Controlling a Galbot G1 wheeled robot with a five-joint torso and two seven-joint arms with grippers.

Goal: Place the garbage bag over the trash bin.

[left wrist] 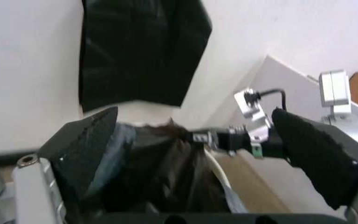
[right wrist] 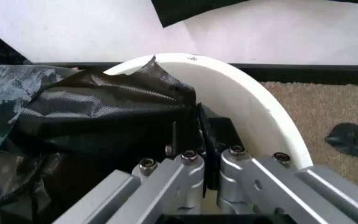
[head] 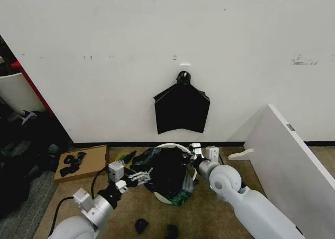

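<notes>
The white trash bin (head: pixel 168 145) stands on the carpet below the wall, with the glossy black garbage bag (head: pixel 167 171) draped loosely over its mouth. Most of the bin is hidden under it. My right gripper (head: pixel 194 156) is at the bin's right rim; in its wrist view the gripper (right wrist: pixel 195 135) is shut on the bag's edge (right wrist: pixel 104 116) just inside the white rim (right wrist: pixel 253 107). My left gripper (head: pixel 138 175) hovers at the bag's left side. In its wrist view the gripper (left wrist: pixel 191 121) is open wide, with the crumpled bag (left wrist: pixel 160 172) between the black pads (left wrist: pixel 86 144).
A flat black bag bundle (head: pixel 181 109) hangs on the wall above the bin. A white board (head: pixel 293 166) leans at the right. A cardboard box (head: pixel 81 161) with black scraps lies at the left, beside dark clutter. Black scraps (head: pixel 141 226) lie on the carpet in front.
</notes>
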